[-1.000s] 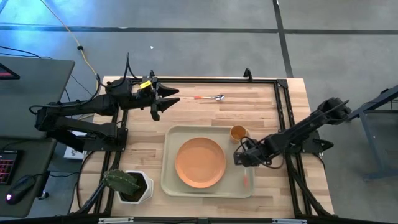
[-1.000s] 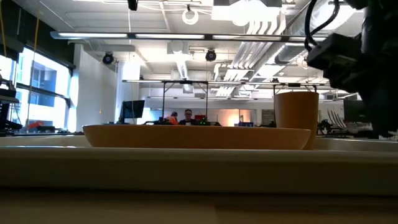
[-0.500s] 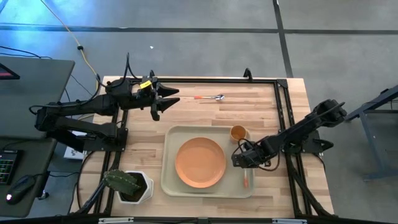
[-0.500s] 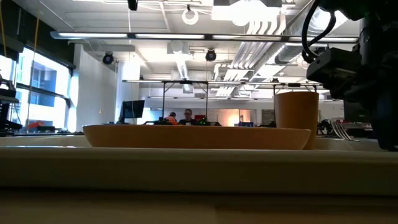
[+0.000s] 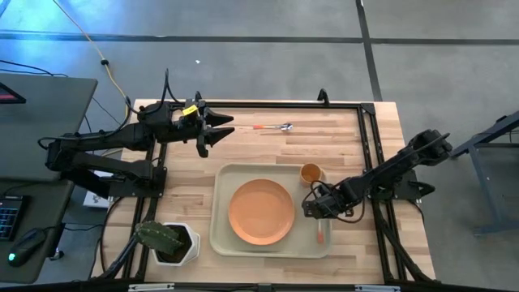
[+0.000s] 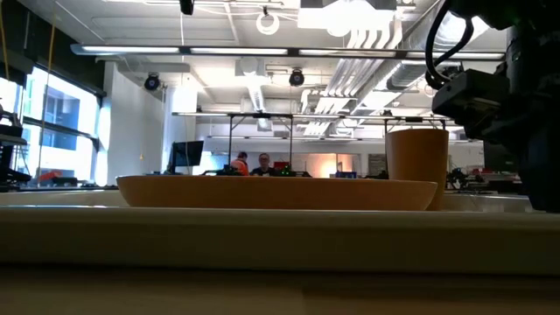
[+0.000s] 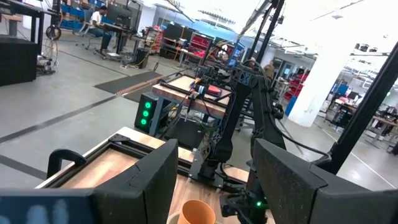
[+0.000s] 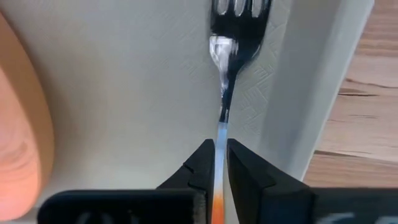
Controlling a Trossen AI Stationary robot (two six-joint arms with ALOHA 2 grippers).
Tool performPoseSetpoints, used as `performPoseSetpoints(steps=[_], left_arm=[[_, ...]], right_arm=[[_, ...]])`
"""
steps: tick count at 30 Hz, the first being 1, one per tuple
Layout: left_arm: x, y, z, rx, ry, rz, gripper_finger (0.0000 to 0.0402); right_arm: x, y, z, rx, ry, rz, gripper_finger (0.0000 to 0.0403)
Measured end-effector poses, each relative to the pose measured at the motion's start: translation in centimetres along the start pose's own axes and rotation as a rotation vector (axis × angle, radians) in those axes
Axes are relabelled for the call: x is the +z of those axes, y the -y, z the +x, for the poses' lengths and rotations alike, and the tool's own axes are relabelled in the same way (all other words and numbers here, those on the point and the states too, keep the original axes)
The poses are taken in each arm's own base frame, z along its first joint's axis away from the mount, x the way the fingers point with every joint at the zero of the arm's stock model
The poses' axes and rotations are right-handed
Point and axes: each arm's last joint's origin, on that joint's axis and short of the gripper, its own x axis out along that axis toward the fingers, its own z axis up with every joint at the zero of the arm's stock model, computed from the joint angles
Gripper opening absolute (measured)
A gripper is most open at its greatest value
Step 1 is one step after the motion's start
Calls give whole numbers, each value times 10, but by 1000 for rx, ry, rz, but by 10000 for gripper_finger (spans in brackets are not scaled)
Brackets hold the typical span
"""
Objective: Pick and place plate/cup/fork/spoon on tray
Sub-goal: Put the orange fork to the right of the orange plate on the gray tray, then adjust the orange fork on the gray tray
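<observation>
Fingers of the right gripper (image 8: 220, 163) pinch the fork (image 8: 231, 43) by its handle, tines lying on the beige tray (image 5: 222, 180) near its rim, beside the orange plate (image 5: 260, 211). The cup (image 5: 310, 173) stands on the tray's corner. The left gripper (image 5: 212, 130) hovers open near the spoon (image 5: 274, 127).

The high view looks straight down on the whole surface (image 5: 268, 146), the tray (image 5: 223, 235) near its middle. The low view sits level at the tray's rim (image 6: 262, 232), facing the room. The right wrist view looks closely down on the tray floor (image 8: 124, 93); the left wrist view faces level across the surface, tray almost out of frame.
</observation>
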Motion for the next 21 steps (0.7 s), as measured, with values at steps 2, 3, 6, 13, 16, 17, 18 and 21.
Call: performPoseSetpoints(steps=[2,3,6,13,16,17,18,21], left_arm=[[0,0,0,0,0,0,200],[0,0,0,0,0,0,200],[0,0,0,0,0,0,200],[0,0,0,0,-1,0,200],[0,0,0,0,-1,0,200],[0,0,0,0,-1,0,200],[0,0,0,1,-3,0,200],[0,0,0,0,-2,0,200]], right_arm=[[0,0,0,-3,3,-2,38],[0,0,0,-4,4,-5,40],[0,1,0,-7,5,-7,45],[-1,0,-2,3,-19,-24,57],[-1,0,-11,40,-11,-29,69],[-1,0,-16,66,-4,-33,75],[-2,0,-22,96,2,-45,80],[-7,3,-47,209,10,-101,98]])
